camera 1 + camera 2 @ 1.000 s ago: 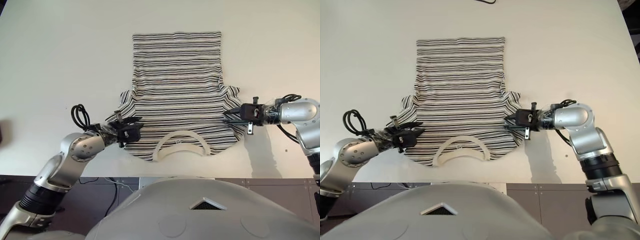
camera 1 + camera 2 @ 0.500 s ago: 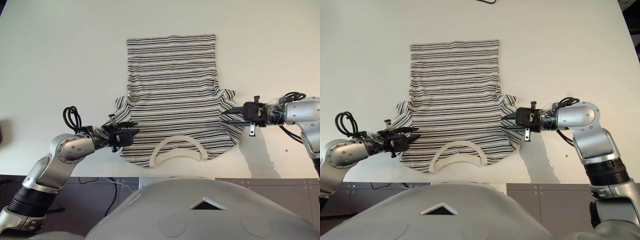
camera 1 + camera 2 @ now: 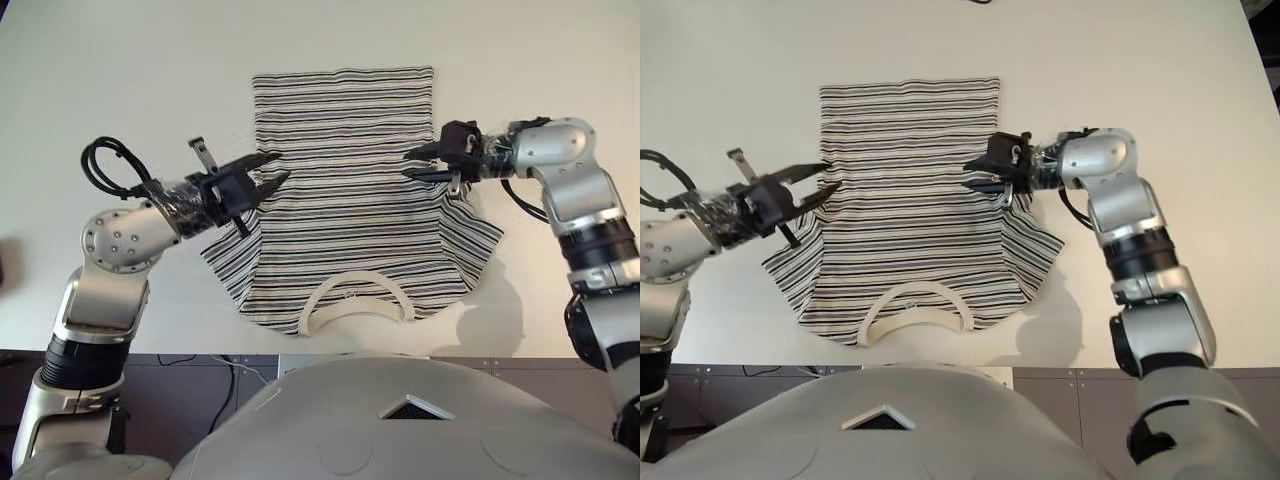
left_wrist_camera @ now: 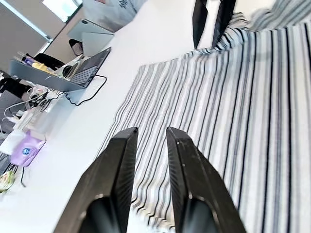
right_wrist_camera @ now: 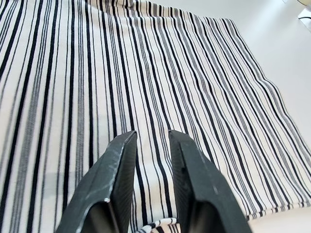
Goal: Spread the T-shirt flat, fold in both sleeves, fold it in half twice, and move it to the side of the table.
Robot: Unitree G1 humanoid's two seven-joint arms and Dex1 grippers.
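The black-and-white striped T-shirt (image 3: pixel 345 230) lies on the white table (image 3: pixel 120 80), hem far from me, white collar (image 3: pixel 355 295) near the front edge. My left gripper (image 3: pixel 272 180) hovers over the shirt's left side, part open and empty, the left sleeve (image 3: pixel 225 245) lying on the table. My right gripper (image 3: pixel 408 165) is above the shirt's right side, part open and empty, the right sleeve (image 3: pixel 470 225) lying on the table. In the wrist views the fingers (image 4: pixel 124 145) (image 5: pixel 121 145) point over the striped body, a curl of cloth (image 5: pixel 153 225) beneath the right pair.
The table's front edge (image 3: pixel 150 350) runs just below the collar. Bare tabletop lies left, right and beyond the shirt. In the left wrist view a laptop (image 4: pixel 90 70), a cable (image 4: pixel 80 94) and clutter sit far off past the hem.
Both grippers have risen from the table and swung inward and away from me, leaving the sleeves spread out at the shirt's sides.
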